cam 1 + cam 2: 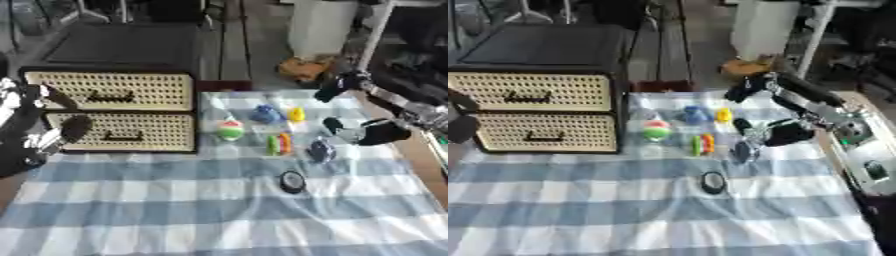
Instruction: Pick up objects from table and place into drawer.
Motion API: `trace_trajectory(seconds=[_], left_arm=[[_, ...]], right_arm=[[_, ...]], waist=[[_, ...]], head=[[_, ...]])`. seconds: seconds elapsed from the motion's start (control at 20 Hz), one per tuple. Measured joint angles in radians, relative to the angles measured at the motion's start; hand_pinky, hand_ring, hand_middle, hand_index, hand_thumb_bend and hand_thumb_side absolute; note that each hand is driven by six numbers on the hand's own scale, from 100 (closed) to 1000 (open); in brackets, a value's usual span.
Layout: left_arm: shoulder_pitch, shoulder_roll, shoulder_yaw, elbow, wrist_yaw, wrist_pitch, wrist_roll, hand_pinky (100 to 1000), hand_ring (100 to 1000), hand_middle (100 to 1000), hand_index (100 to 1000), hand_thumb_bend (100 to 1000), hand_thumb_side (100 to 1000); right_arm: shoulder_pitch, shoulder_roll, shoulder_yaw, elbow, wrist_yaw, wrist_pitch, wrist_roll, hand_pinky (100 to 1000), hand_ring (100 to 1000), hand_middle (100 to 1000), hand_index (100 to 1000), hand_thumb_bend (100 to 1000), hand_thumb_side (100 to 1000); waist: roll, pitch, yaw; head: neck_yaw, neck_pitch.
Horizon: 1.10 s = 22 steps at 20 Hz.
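A dark cabinet holds two wicker-front drawers, the upper (109, 90) and the lower (122, 131), both closed. On the blue-and-white checked cloth (219, 215) lie a blue toy (263, 114), a small yellow piece (297, 114), a red, white and green ball (230, 130), a green and orange item (279, 143), a dark rounded object (320, 150) and a black round disc (291, 181). My right hand (366, 132) hovers open just right of and above the dark rounded object, holding nothing. My left hand (59, 134) is open at the left edge, in front of the lower drawer.
The cabinet's dark top (122, 42) stretches back at the upper left. A brown bundle (302, 67) and a white bin (319, 22) stand on the floor beyond the table. A grey device with a green light (857, 142) sits along the right table edge.
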Motion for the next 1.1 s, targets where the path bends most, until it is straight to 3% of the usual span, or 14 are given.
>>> trace_trajectory(seconds=[0.5,1.1], left_arm=[[-0.074,0.033,-0.023,0.029,-0.009,0.032,-0.067,100,100,100,682,670,1000],[-0.288,0.072,-0.098,0.296,-0.09,0.041,-0.208,100,100,100,702,672,1000]], right_arm=[[0.0,0.0,0.001,0.0,-0.001,-0.002,0.002,791,721,692,795,206,100],[0.0,0.0,0.012,0.0,-0.004,-0.004,0.007,791,721,692,795,205,100]], waist=[[0.0,-0.002,-0.004],[0.003,-0.008,-0.02]], head=[[0.0,0.0],[0.004,-0.001]])
